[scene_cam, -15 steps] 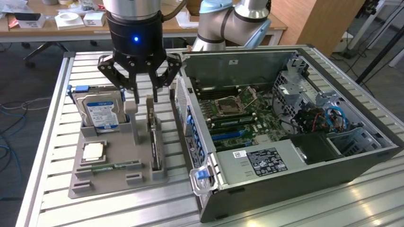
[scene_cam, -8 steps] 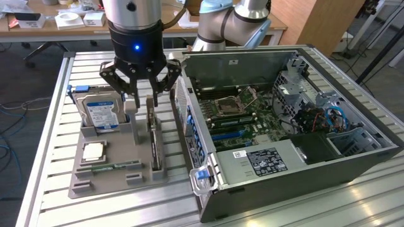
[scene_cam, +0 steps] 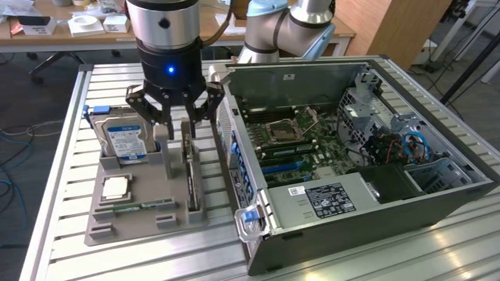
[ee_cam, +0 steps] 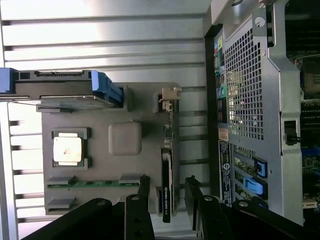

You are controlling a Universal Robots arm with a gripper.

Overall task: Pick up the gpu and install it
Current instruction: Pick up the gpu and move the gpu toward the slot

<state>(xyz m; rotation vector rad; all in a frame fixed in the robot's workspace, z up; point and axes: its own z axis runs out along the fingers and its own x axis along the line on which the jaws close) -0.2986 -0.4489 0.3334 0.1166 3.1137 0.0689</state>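
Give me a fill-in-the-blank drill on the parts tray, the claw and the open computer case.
1. The claw hangs over the gpu with its jaws ____.
2. The gpu stands on its ____ in a slot of the gray tray.
3. The hard drive wears a ____-and-white label.
4. The computer case sits on the exterior view's ____ of the tray.
Missing words: open; edge; blue; right.
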